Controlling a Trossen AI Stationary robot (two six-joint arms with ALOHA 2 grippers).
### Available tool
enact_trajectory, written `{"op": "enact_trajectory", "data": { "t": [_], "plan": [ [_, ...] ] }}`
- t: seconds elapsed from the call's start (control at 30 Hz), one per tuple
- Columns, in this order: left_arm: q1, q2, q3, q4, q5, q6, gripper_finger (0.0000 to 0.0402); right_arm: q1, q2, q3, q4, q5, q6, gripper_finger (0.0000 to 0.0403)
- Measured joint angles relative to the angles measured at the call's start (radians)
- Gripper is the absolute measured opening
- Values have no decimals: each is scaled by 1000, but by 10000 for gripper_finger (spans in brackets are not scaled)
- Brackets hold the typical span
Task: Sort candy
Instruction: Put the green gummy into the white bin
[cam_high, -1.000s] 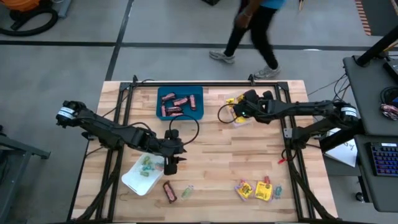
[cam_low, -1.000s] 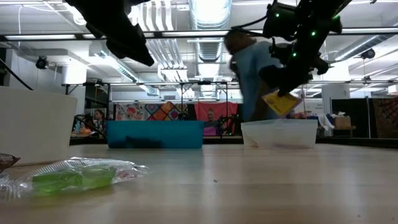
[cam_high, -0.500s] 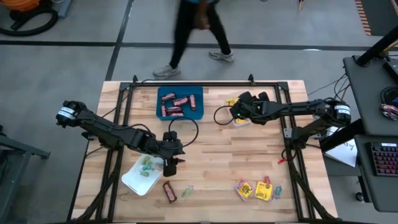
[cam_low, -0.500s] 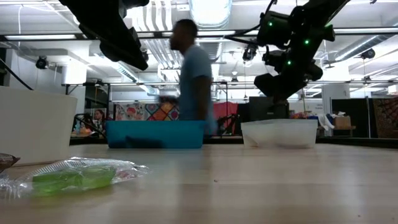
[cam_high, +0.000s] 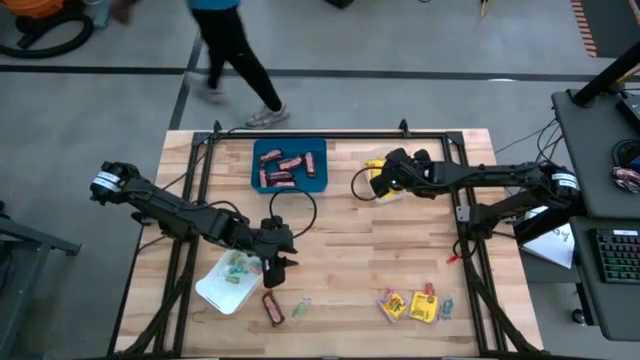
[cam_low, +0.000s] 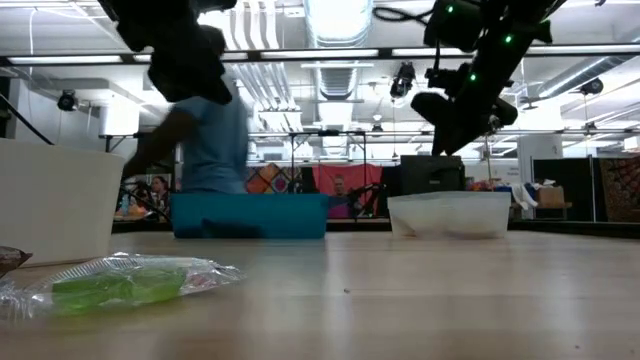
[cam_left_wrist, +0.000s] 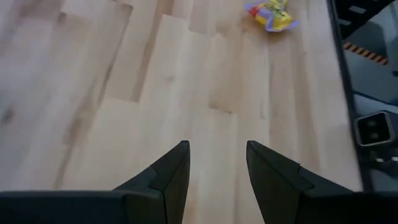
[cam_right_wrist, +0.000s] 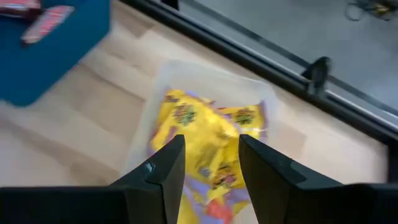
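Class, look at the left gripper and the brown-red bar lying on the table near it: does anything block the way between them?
Nothing visible does. The left gripper hangs open in the air behind the brown-red bar, with only bare table between; the white tray sits beside.

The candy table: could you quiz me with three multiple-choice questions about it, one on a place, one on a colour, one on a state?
1. Where do the brown-red mini bars mostly lie?
A. clear tray
B. blue tray
C. floor

2. What colour are the packets in the clear tray?
A. yellow
B. black
C. white

3. How is the right gripper?
A. shut on a bar
B. open, empty
C. out of sight

Answers: 1 B, the high view shows them in the blue tray. 2 A, the right wrist view shows yellow. 3 B, its fingers stand apart above the packets.
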Motion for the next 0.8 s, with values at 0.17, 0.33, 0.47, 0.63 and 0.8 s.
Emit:
{"op": "enact_trajectory", "data": {
  "t": [0.17, 0.33, 0.47, 0.63, 0.8],
  "plan": [
    [-27, 6, 0, 4, -5, -73, 142, 49, -26, 0, 0, -39, -1, 141],
    [-51, 85, 16, 56, -26, -113, 142, 92, -31, 0, 4, -39, 3, 140],
    [-67, 171, 69, 20, -26, -118, 142, 113, -31, 0, 4, -39, 3, 141],
    [-105, 261, 149, -52, 3, -15, 142, 132, -31, 0, 1, -39, -5, 137],
    [-161, 321, 195, -69, 14, 25, 142, 151, -31, 0, -1, -39, -16, 142]
  ]
}}
